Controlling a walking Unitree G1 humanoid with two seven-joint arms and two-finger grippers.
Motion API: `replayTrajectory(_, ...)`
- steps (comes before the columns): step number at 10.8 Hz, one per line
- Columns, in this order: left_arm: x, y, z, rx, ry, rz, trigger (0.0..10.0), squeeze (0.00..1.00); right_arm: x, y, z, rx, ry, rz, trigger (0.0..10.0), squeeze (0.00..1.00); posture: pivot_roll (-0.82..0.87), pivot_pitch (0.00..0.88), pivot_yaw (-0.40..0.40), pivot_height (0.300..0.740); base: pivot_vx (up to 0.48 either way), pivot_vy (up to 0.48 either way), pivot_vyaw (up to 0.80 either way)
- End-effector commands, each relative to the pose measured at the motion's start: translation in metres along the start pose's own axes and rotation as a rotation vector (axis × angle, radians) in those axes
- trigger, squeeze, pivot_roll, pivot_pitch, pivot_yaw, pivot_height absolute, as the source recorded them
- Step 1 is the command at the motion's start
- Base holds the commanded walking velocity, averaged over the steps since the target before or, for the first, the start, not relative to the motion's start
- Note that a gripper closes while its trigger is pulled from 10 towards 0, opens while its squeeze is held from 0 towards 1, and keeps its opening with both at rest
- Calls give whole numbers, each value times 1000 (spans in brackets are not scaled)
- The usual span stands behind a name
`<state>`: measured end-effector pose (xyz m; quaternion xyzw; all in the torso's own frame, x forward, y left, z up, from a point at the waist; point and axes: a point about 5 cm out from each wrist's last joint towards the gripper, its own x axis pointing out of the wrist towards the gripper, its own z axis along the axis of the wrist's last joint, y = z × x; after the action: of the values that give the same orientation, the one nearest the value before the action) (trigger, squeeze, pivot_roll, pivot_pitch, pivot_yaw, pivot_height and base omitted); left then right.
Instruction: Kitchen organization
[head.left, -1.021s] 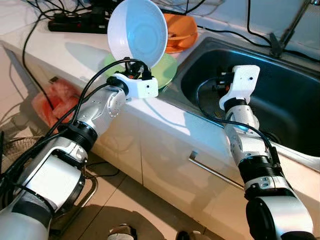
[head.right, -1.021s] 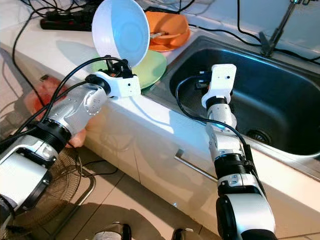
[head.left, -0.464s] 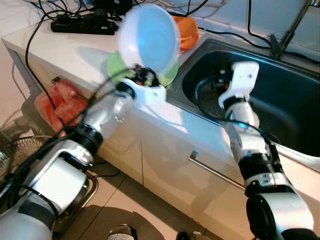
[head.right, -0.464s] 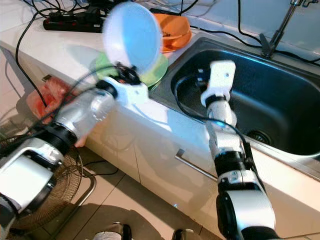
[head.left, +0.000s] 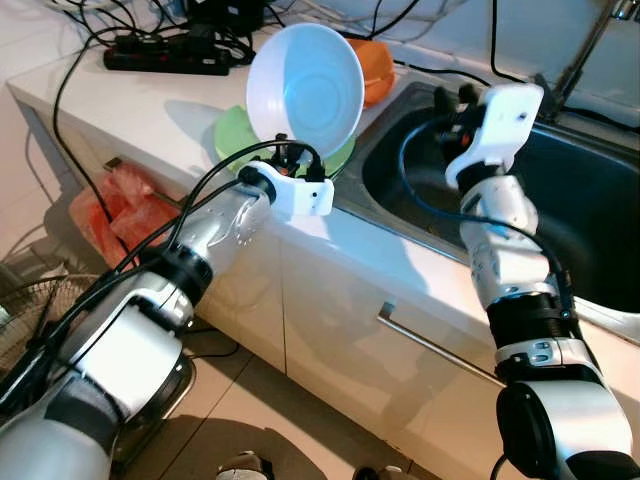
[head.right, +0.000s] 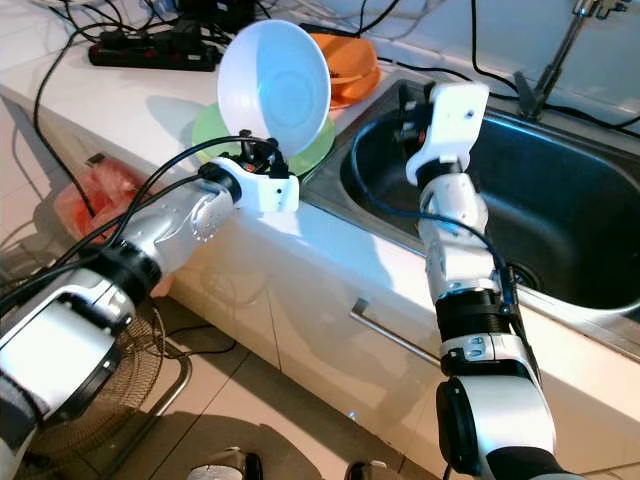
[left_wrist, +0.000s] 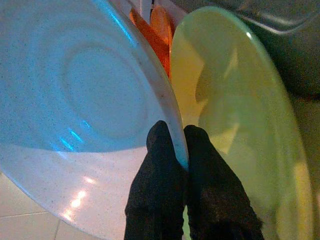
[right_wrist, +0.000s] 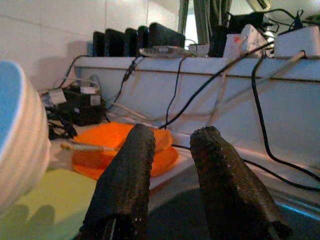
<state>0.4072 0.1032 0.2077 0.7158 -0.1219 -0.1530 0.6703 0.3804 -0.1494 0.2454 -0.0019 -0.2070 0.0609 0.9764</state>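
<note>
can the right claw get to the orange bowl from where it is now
Probably yes. The right claw is open, raised over the sink's far left corner, aimed at the orange bowl, nothing between. The white bowl in the left claw stays aside.

1. The white bowl (head.left: 305, 85) looked like smooth, shiny plastic with tiny specks.
2. The green plate (left_wrist: 240, 115) was smooth and a little shiny.
3. The sink (head.right: 560, 215) was dull grey metal.
4. The right claw (right_wrist: 170, 185) had rough, bumpy black fingers (right_wrist: 122, 185).
5. The bench (head.left: 150, 110) was smooth and white.

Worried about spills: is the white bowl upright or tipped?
Tipped on edge: the left claw pinches the white bowl by its rim, its empty inside facing the camera.
</note>
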Motion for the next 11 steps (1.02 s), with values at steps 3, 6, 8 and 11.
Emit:
replayTrajectory(3, 7, 43, 5, 7, -17, 129, 10000, 0, 2, 0, 15, 22, -30, 10, 10000, 0, 23, 0, -4, 740, 0, 0, 0)
replayTrajectory(6, 6, 68, 1, 53, -23, 184, 10000, 0, -2, -1, 10, 42, 3, 4, 10000, 0, 42, 2, -9, 740, 0, 0, 0)
replayTrajectory(8, 10, 61, 9, 90, -49, 146, 10000, 0, 0, 4, 15, 46, -6, 31, 10000, 0, 33, 0, -6, 740, 0, 0, 0)
replayTrajectory(11, 15, 52, 21, 107, -74, 103, 10000, 0, -1, 7, 21, 52, -17, 52, 10000, 0, 23, 0, 0, 740, 0, 0, 0)
